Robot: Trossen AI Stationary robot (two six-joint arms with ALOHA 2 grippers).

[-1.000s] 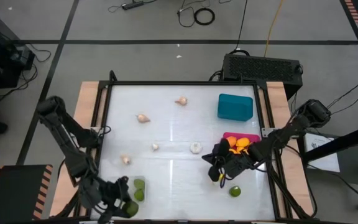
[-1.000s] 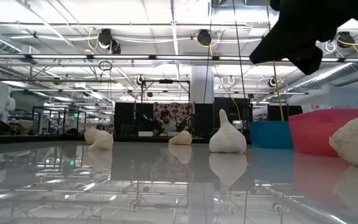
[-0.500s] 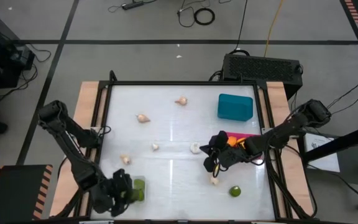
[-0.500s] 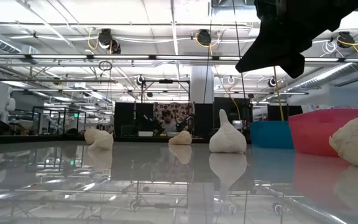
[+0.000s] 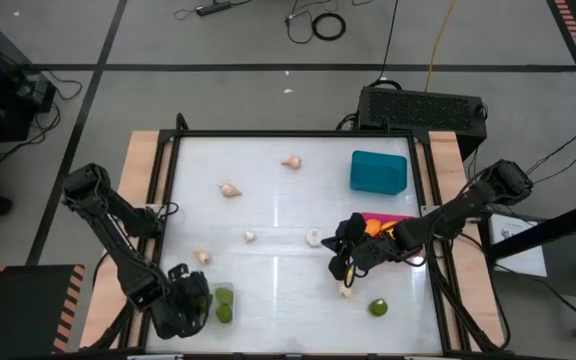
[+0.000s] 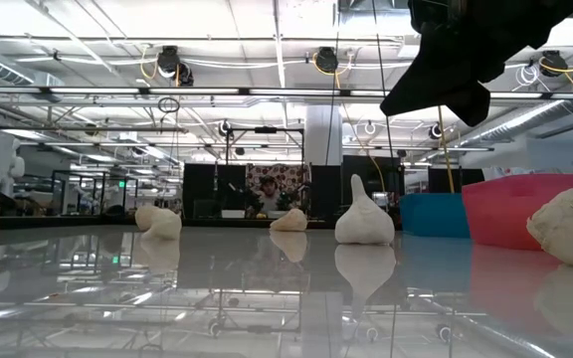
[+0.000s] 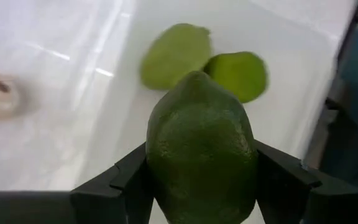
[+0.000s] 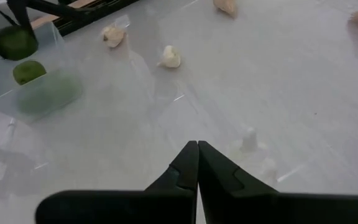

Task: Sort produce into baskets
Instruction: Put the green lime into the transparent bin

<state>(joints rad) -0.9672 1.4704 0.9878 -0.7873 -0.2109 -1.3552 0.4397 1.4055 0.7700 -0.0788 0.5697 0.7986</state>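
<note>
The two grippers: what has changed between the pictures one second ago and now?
The right gripper, shut and empty, shifted slightly, uncovering a garlic bulb it had hidden. The left gripper, shut on a lime, moved forward and hovers at the clear bin holding two limes. The other garlic bulbs, the teal bin and the pink bin stayed put.

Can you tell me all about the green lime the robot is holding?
The dark green, bumpy-skinned oval lime is whole and unpeeled. The left claw pinches it between two dark fingers, one on each side, holding it above the clear see-through plastic bin, where two other limes already lie.
</note>
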